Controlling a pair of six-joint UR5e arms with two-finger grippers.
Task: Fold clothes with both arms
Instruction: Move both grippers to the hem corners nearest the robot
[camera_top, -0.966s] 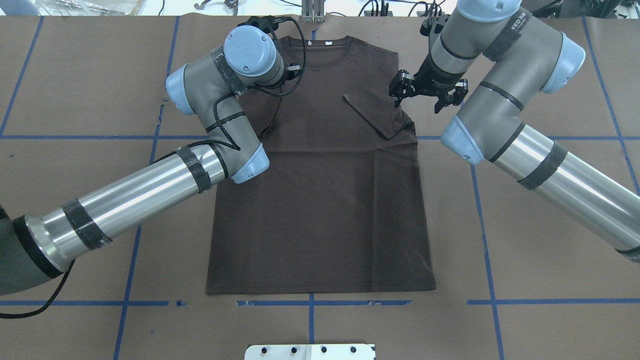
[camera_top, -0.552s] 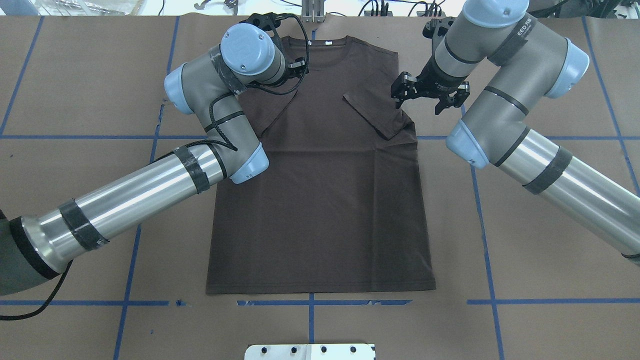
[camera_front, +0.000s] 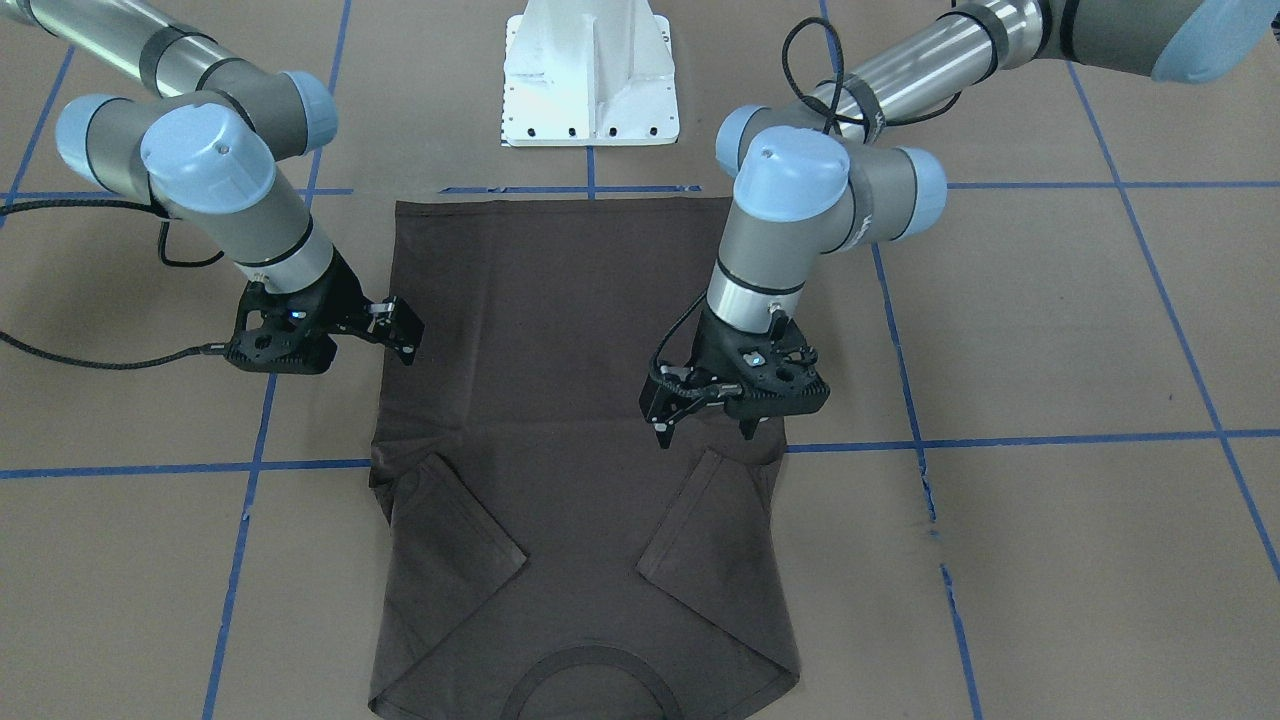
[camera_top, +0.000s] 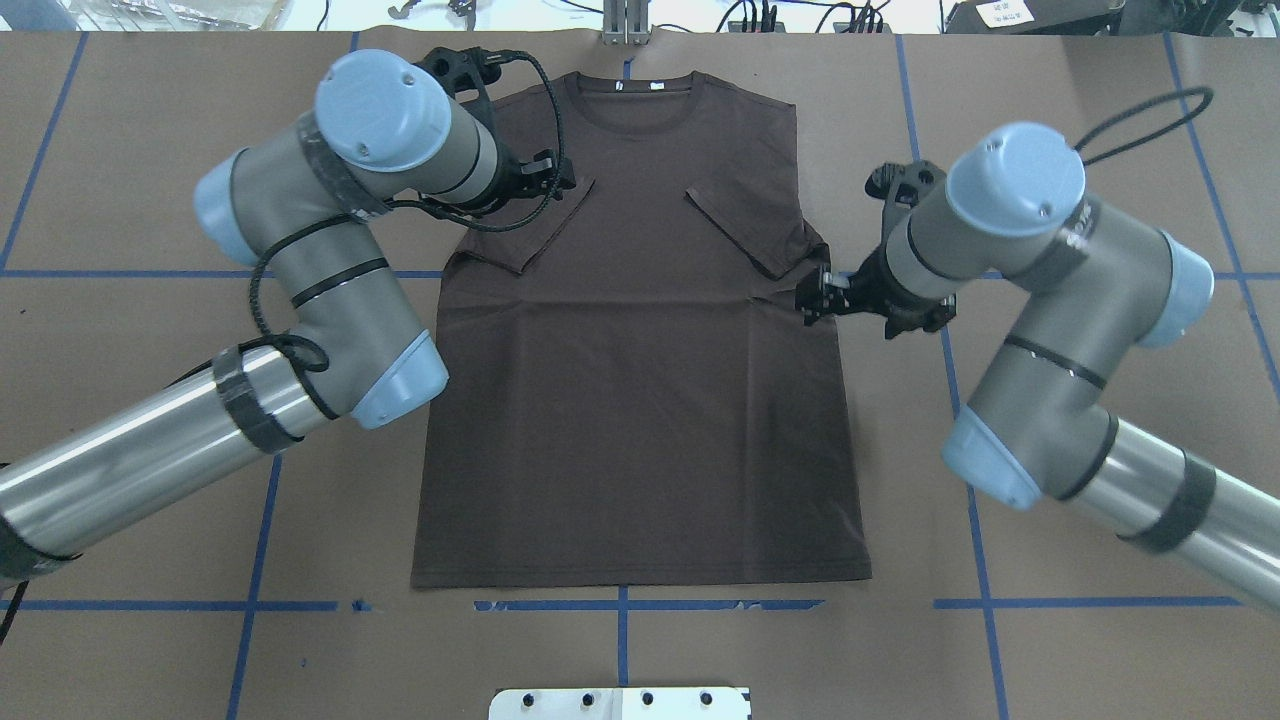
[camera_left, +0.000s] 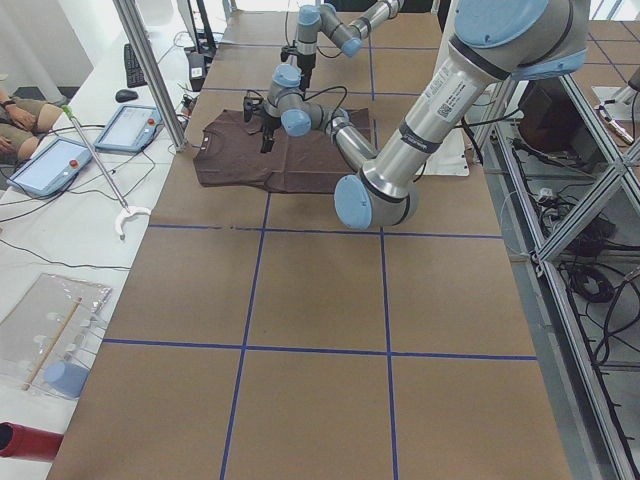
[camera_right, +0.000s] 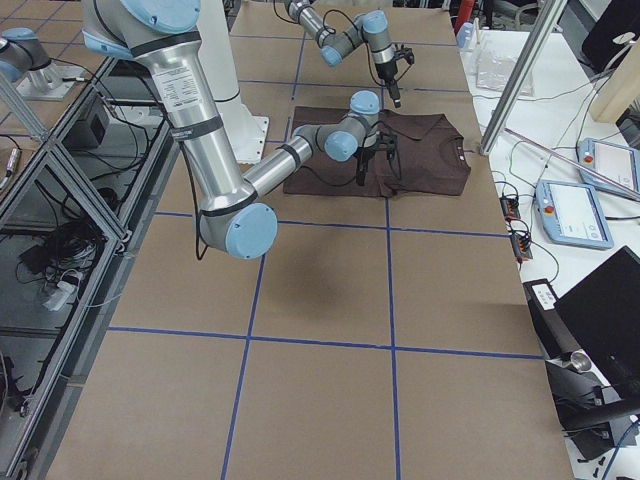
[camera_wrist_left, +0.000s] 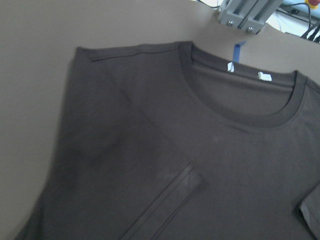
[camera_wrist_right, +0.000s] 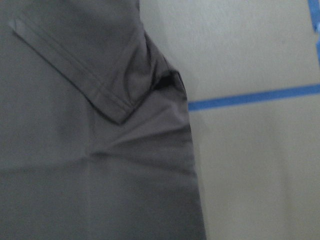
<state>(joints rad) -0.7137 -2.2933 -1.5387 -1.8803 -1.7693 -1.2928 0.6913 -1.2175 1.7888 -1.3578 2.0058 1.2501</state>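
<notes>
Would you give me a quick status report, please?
Left gripper open, empty. Right gripper open at edge of shirt. Shirt flat, sleeves folded in. Nothing blocking.

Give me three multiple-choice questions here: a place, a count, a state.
1. Where is the right gripper? A) over the collar B) at the T-shirt's side edge, near a folded sleeve C) at the hem
2. How many sleeves are folded onto the shirt's body? A) none B) one C) two
3. How does the T-shirt lie? A) flat on the table B) lifted up C) rolled up
1 B: overhead, it is at that edge. 2 C: both lie turned inward. 3 A: it is spread flat.
</notes>
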